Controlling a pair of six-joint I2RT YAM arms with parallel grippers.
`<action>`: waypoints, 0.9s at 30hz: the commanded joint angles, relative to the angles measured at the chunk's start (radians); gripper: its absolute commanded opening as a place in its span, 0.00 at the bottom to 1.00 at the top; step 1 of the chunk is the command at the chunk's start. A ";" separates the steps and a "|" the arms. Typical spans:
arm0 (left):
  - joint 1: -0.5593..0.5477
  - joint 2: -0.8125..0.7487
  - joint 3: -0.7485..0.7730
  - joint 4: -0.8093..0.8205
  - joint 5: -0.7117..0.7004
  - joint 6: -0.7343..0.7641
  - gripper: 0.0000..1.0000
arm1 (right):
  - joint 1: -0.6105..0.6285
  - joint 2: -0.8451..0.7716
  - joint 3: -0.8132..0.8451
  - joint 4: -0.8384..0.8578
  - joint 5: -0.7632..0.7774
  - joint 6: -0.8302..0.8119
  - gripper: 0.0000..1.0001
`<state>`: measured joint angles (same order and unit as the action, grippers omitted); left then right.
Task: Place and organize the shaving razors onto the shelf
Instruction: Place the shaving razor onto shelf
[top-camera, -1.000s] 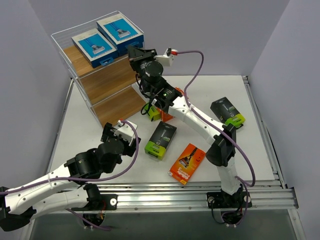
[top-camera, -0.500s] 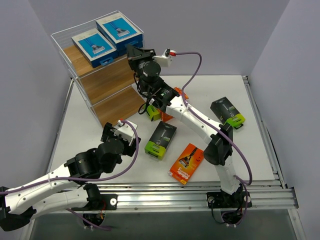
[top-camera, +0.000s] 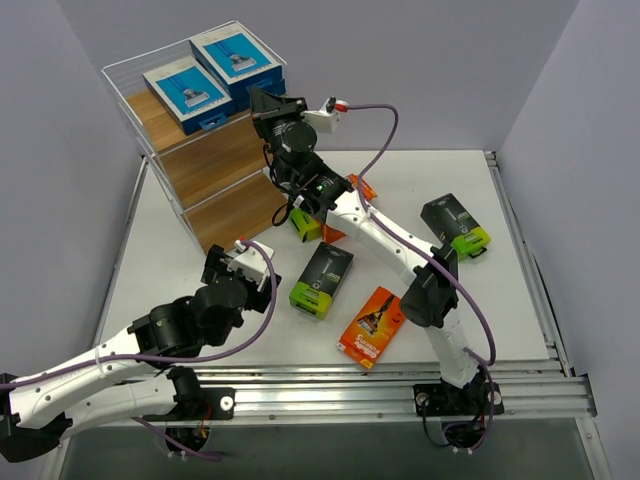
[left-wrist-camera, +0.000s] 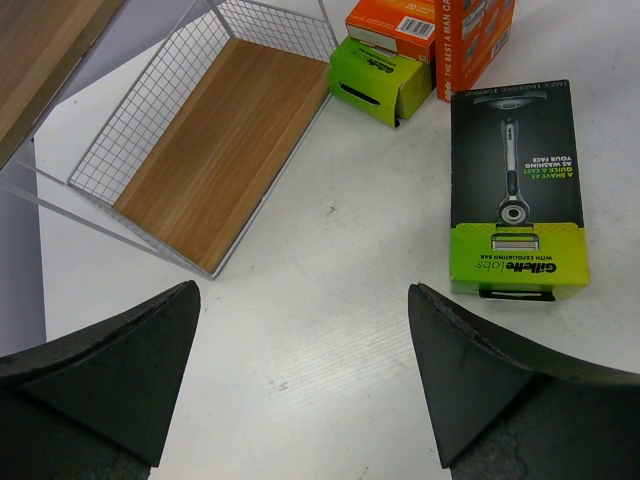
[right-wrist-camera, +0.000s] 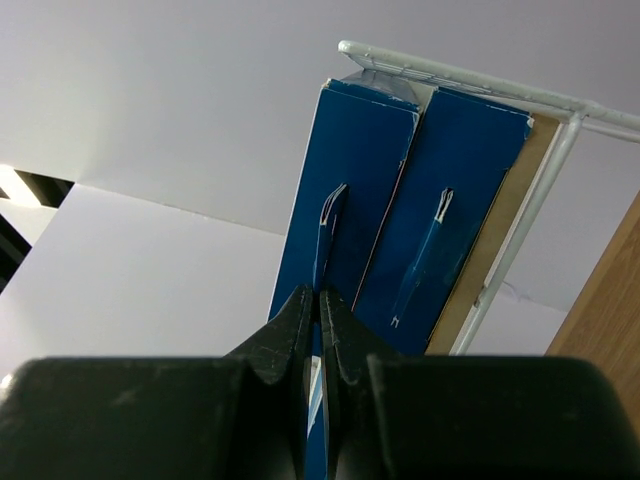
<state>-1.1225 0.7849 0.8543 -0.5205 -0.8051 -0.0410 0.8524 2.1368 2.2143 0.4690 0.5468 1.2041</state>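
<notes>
The shelf (top-camera: 215, 160) stands at the back left. Three blue-and-white razor packs lie on its top board, one (top-camera: 188, 88) to the left and two stacked to the right. My right gripper (top-camera: 268, 105) reaches to the upper right-hand blue pack (right-wrist-camera: 345, 200), shut on the pack's hang tab. The left-hand blue pack (right-wrist-camera: 455, 210) lies beside it against the wire frame (right-wrist-camera: 540, 160). My left gripper (left-wrist-camera: 305, 380) hangs open over bare table near a black pack with a lime-green end (left-wrist-camera: 515, 190).
More packs lie on the table: a black-and-green one (top-camera: 322, 278) in the middle, another (top-camera: 457, 224) at the right, an orange one (top-camera: 374, 326) near the front, and a green-ended pack (left-wrist-camera: 378, 78) with an orange pack (left-wrist-camera: 440, 35) by the shelf's lowest board (left-wrist-camera: 220, 150).
The right gripper and the blue pack on the top board have shifted slightly up and to the left. The left arm has not moved.
</notes>
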 joint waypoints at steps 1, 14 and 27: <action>0.007 -0.010 0.019 0.008 0.012 -0.003 0.94 | -0.001 0.005 0.036 0.053 0.025 -0.008 0.00; 0.023 -0.001 0.012 0.011 0.010 -0.002 0.94 | -0.004 -0.044 -0.016 0.062 0.010 -0.043 0.30; 0.032 0.025 0.012 0.014 0.012 0.009 0.94 | -0.004 -0.124 -0.100 0.082 -0.021 -0.052 0.54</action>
<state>-1.0969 0.7967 0.8543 -0.5201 -0.8013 -0.0402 0.8513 2.0876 2.1208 0.5224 0.5274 1.1698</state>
